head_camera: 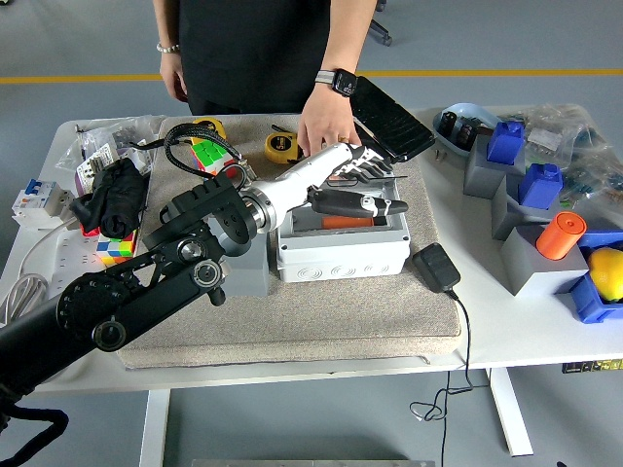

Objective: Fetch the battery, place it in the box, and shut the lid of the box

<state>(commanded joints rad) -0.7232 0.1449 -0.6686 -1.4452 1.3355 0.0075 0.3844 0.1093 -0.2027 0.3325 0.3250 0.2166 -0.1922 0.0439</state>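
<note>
Setting: a white table (506,331) on a grey floor with a yellow line; a beige felt mat (331,311) covers the table's middle.
Left hand (365,185): white, fingers flat and relaxed on the lid (355,204), grasping nothing — the black arm reaches in from the lower left.
Right hand: not in view.
Lid: dark and clear, tilted low over the box's opening, not fully down.
Box (341,243): light grey plastic, rectangular, ribbed at the base, sitting on the mat.
Battery (348,222): orange cylinder lying inside the box, partly hidden under the lid and fingers.
Person's hand (326,126): wearing a wristwatch, resting on the mat just behind the box, close to the robot's fingers.
Near the box: a grey block (248,268) touching its left side under the forearm; a black power adapter (436,267) with a cord to its right; a yellow tape measure (280,147) and a black textured panel (391,119) behind.
Left clutter: black gloves (115,197), a colour cube (206,154), plastic bags, a circuit breaker (39,199).
Right side: grey stands — one topped by an orange cylinder (560,233), two by blue blocks (540,184); a blue holder (592,304) carries a yellow ball (605,272).
</note>
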